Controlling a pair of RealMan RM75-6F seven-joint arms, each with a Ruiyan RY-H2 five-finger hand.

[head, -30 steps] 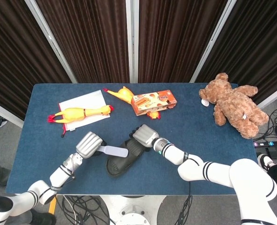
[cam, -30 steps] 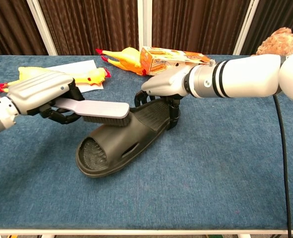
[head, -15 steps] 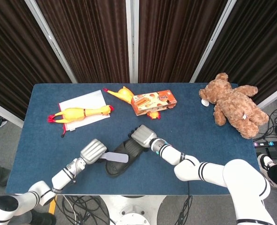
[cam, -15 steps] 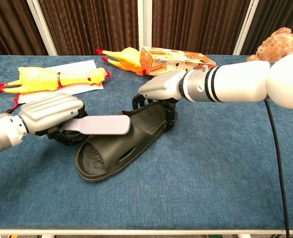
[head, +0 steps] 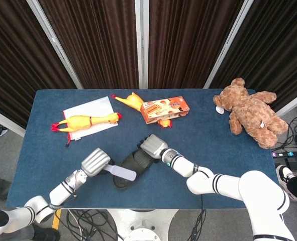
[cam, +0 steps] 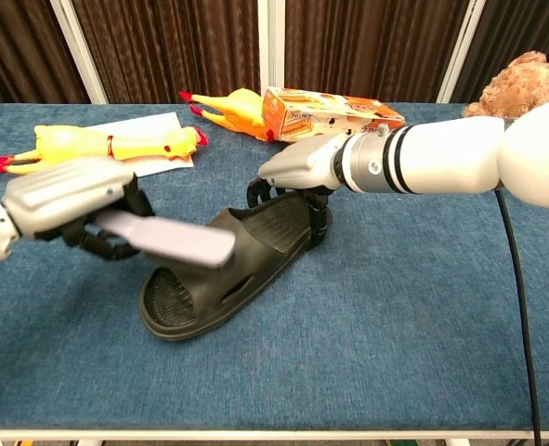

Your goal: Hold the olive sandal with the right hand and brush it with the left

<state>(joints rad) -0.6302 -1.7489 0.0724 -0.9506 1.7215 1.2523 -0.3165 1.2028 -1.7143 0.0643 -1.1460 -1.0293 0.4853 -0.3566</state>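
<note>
Near the table's front edge, the right hand grips the sandal at its heel; the left hand grasps the brush over its strap, toe pointing front-left.

Materials and finishes, quick pass

Olive sandal: matt rubbery plastic, ribbed footbed, stippled toe. Brush: smooth pale plastic back. Both hands, left hand and right hand, smooth satin grey plastic shells, dark fingers. Table: blue felt-like cloth, rough nap. Rubber chicken glossy yellow. Teddy bear plush. Box printed card.
</note>
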